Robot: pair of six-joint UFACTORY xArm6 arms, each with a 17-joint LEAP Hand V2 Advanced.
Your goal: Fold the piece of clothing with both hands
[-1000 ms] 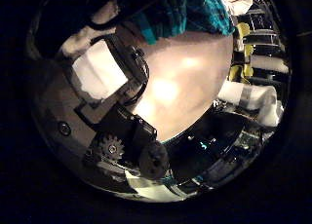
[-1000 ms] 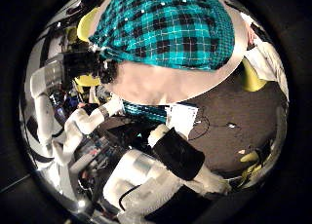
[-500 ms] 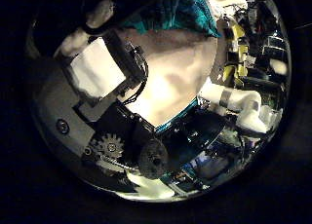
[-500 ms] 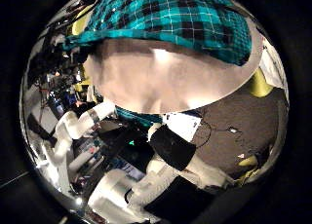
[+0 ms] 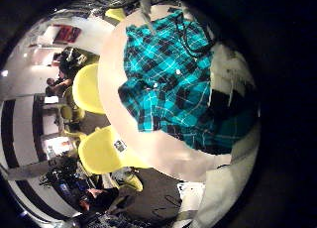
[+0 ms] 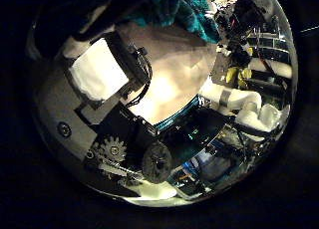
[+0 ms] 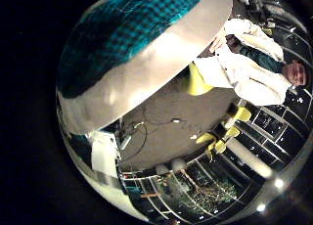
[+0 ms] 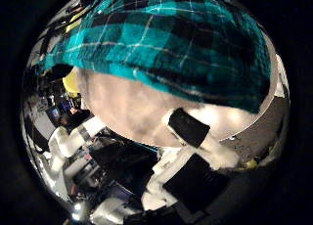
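Observation:
A teal-and-black checked shirt (image 5: pixel 170 79) lies crumpled on a round pale table (image 5: pixel 168 154). The left palm looks down on it from some height. White parts of the left hand (image 5: pixel 234 81) show beside the cloth. In the left thumb side view that hand's fingers (image 6: pixel 105 75) stand over bare tabletop (image 6: pixel 184 80), holding nothing, and the shirt (image 6: pixel 184 8) shows only at the edge. The shirt (image 8: pixel 166 49) fills much of the right thumb side view, close to that palm. One finger of the right hand (image 8: pixel 196 129) reaches over the table (image 8: pixel 127 103) just past the cloth's hem, with no cloth in it.
Yellow chairs (image 5: pixel 87 87) stand around the table, one (image 7: pixel 201 78) below its edge (image 7: pixel 147 76). A white robot arm (image 6: pixel 244 100) shows beyond the table in the left thumb side view, another arm (image 8: pixel 64 142) in the right thumb side view. Floor lies beneath.
The shirt has grown larger in the right thumb side view, so the right hand has come closer to it. The left thumb side view has barely changed, with the shirt still at its edge.

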